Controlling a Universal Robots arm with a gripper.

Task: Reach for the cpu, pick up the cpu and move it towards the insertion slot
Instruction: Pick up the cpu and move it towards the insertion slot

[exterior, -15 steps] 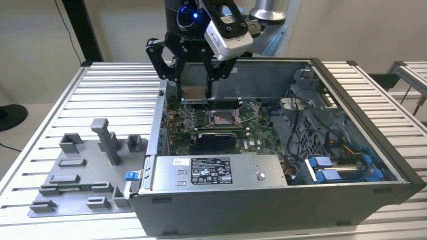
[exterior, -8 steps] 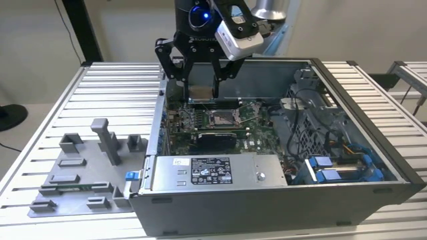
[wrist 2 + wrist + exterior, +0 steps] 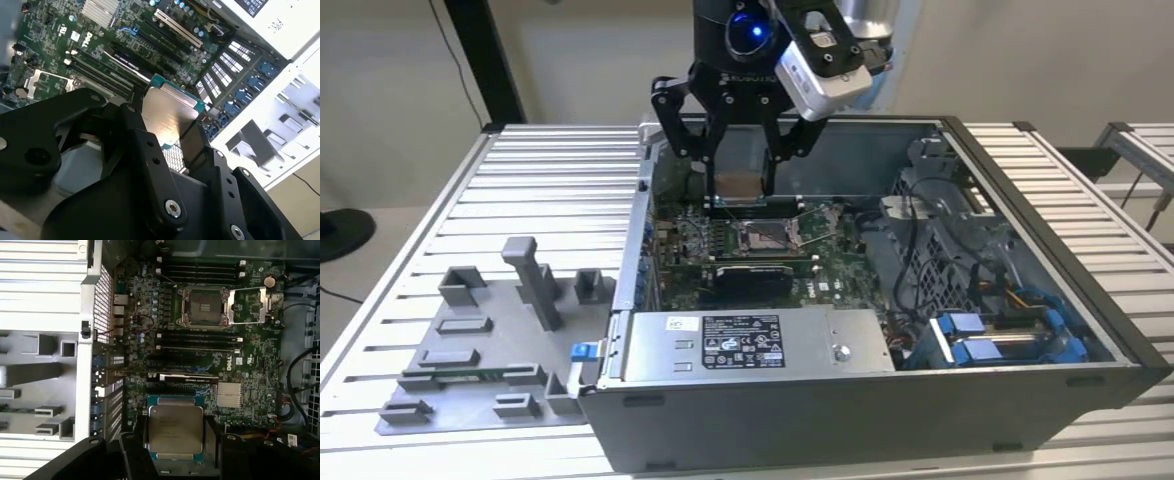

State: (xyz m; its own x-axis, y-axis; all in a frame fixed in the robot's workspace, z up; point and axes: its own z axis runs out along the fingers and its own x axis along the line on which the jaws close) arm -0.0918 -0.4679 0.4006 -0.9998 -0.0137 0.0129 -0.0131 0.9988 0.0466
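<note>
Closest to me is the claw (image 3: 175, 442), clenched on the cpu (image 3: 175, 427), a black finger on each of two opposite edges. The silvery top face shows in both wrist views. The cpu hangs in the air over the green motherboard (image 3: 250, 355) inside the open computer case (image 3: 1041, 200). The insertion slot (image 3: 206, 306) is on that board, apart from the cpu, dark centre bare. A grey tray (image 3: 467, 390) lies on the slatted table (image 3: 547, 170), outside the case on the exterior view's left.
</note>
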